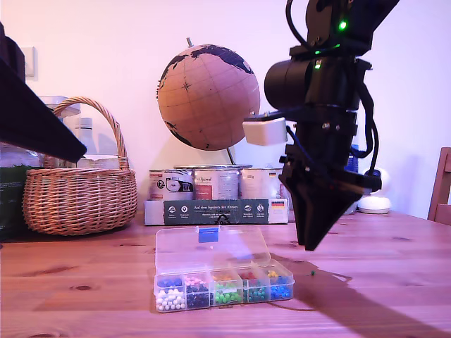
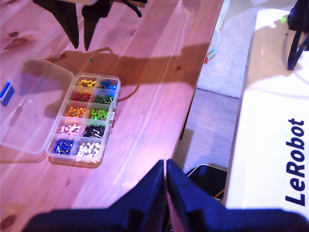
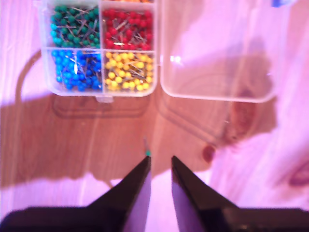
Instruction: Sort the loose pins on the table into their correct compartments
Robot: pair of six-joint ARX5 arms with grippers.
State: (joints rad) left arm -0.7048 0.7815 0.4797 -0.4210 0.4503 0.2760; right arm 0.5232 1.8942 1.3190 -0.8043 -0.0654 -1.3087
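Exterior view: globe [image 1: 206, 96], cans [image 1: 215, 184], basket [image 1: 79, 193] behind the organiser box [image 1: 222, 282]; my second tool [image 3: 160, 162] slightly parted, grasping nothing.

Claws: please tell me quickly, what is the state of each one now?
My first claw: closed, holding nothing visible, raised away from the organiser box.
My second claw: slightly open, empty, over the table, a green pin at one fingertip.

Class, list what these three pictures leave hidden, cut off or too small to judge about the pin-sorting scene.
- Yellow loose pin: not found in any view.
- Tiny dark green ball-headed pin: whether it touches the second end effector is unclear.
- Clear plastic organiser box: cut off by the second wrist view's edge.
- Woven wicker basket: contents partly hidden by its rim.
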